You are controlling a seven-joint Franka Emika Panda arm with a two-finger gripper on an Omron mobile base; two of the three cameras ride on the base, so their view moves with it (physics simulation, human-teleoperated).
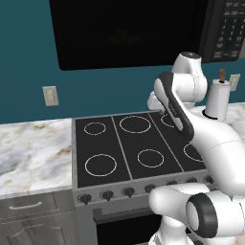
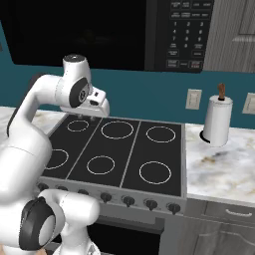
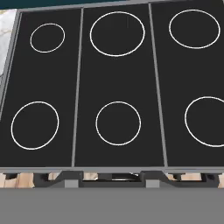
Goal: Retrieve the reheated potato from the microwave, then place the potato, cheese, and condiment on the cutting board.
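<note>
Hovering above the black glass cooktop (image 1: 134, 143) with white ring burners, the white arm's end effector (image 2: 93, 116) is held high and centred, open with nothing between its tips. The large black microwave (image 1: 129, 33) with a wide dark glass door is mounted above the stove, its grey keypad (image 2: 185, 35) at the right; the door is seen shut. A faint pale shape is glimpsed behind the glass, possibly the potato, but this cannot be confirmed. Cheese, condiment jar and cutting board are not made out on the marbled worktop (image 1: 33, 148). A white paper towel roll (image 2: 216, 122) on a wooden holder is stood at the right of the stove, well apart from the arm. The step in hand is judged to be the very first one: reaching for the microwave, nothing retrieved yet. For the next move the hand needs to be raised and turned upward toward the door, the door swung open, then the jaws spread before anything inside is reached.
</note>
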